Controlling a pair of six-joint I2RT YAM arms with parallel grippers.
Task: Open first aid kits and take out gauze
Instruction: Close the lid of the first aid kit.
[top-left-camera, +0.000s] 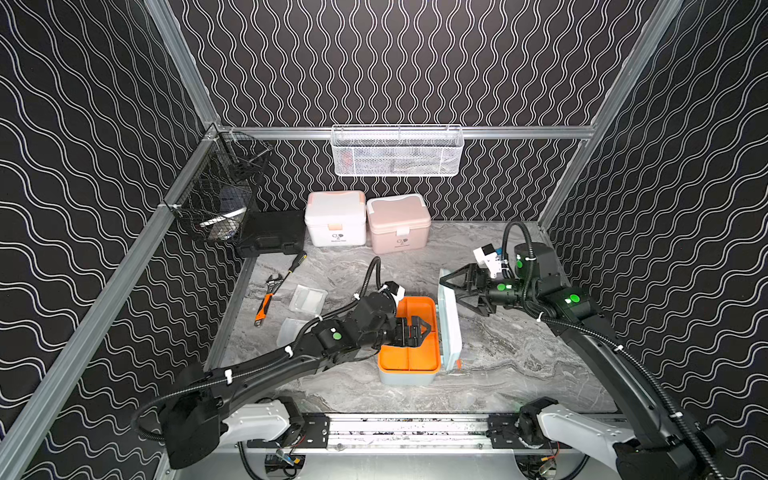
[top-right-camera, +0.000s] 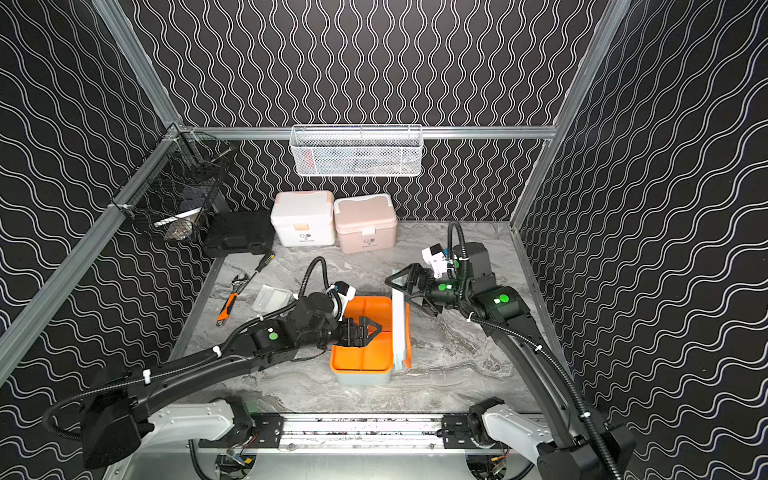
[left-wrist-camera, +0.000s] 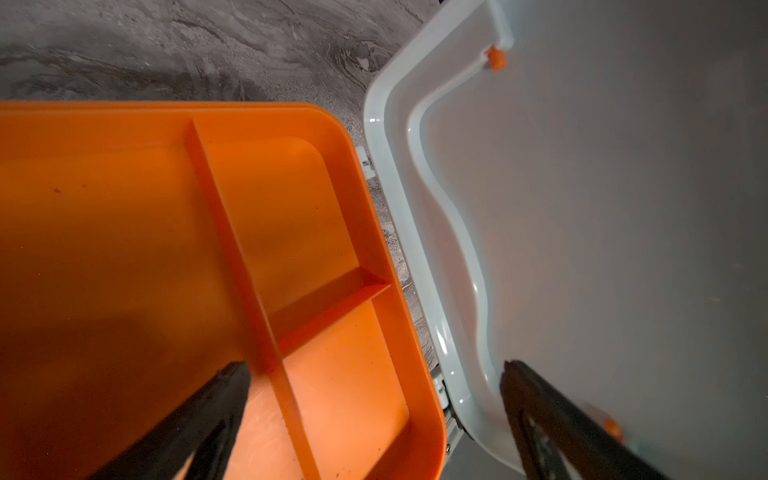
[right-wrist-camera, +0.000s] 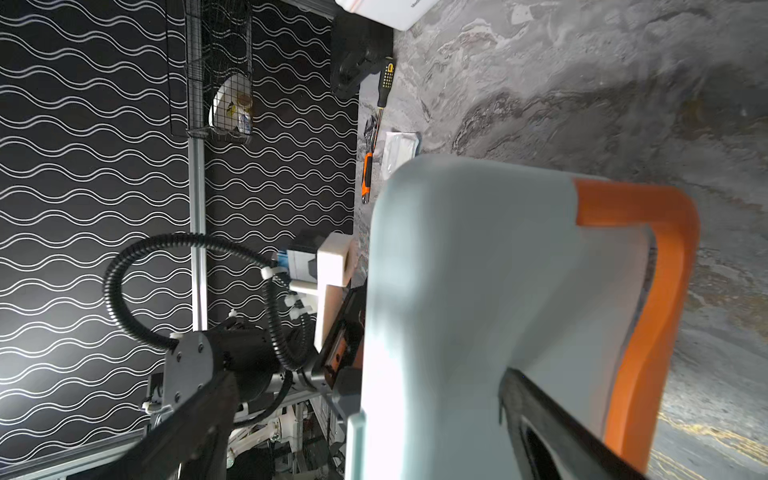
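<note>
The light blue first aid kit (top-left-camera: 407, 377) is propped open by the wide right claw (top-left-camera: 459, 296); its empty orange tray (top-left-camera: 415, 357) sits in place below the wide left claw (top-left-camera: 417, 332).

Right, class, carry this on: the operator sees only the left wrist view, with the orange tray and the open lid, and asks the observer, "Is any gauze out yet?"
Observer: Yes, two gauze packets lie on the table, on the robot's left of the blue kit.
Operator: What is behind the lid?
Observer: The right tool, open, is at the outer face of the lid. I cannot tell whether it touches.
Operator: And the other kits?
Observer: The white kit and the pink kit stand shut, side by side, at the table's far edge.
</note>
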